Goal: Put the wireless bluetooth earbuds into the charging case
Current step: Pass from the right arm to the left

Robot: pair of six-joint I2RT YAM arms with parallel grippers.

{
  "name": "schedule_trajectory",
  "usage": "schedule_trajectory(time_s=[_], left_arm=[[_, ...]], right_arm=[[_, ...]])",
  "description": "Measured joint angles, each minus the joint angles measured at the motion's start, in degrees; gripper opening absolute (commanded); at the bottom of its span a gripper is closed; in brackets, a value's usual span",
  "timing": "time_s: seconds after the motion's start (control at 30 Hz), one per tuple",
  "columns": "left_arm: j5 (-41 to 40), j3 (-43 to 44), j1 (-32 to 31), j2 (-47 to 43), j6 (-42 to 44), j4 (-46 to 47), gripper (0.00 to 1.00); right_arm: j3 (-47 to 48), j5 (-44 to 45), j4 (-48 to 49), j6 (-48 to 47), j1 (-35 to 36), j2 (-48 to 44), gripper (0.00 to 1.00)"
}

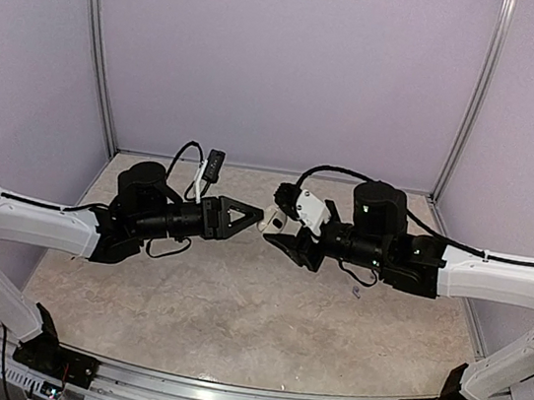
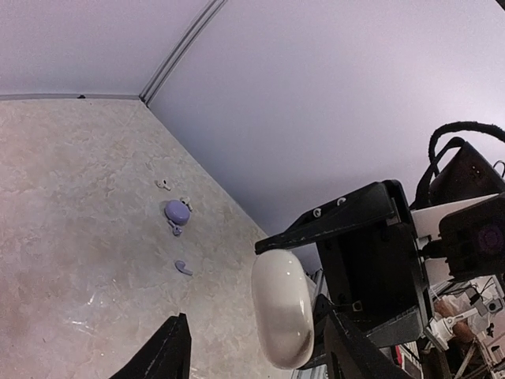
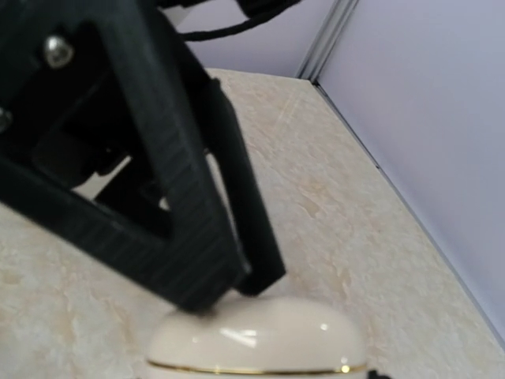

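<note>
Right end effector (image 1: 276,231) grips cream charging case (image 2: 282,308) mid-air. Left end effector (image 1: 254,219) open, jaws straddling case. Earbuds (image 2: 177,212) lie on tabletop (image 2: 71,237), well apart. Likely featherlight, rigid, slippery: pinch across body, stem free.

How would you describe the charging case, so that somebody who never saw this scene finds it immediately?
Look above the middle of the pale marbled table: there the right gripper holds a cream, glossy, pebble-shaped case. Unlike the tiny lilac earbuds lying on the table, it is in the air, much larger, and has a thin gold seam.
</note>
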Motion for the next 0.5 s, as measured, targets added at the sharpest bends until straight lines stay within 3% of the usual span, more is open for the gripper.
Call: schedule_trajectory(time_s=[0.5], left_arm=[[1.8, 1.6, -0.3, 2.7, -0.4, 0.2, 0.46]], right_arm=[[-0.2, 1.5, 0.0, -0.7, 0.2, 0.0, 0.46]])
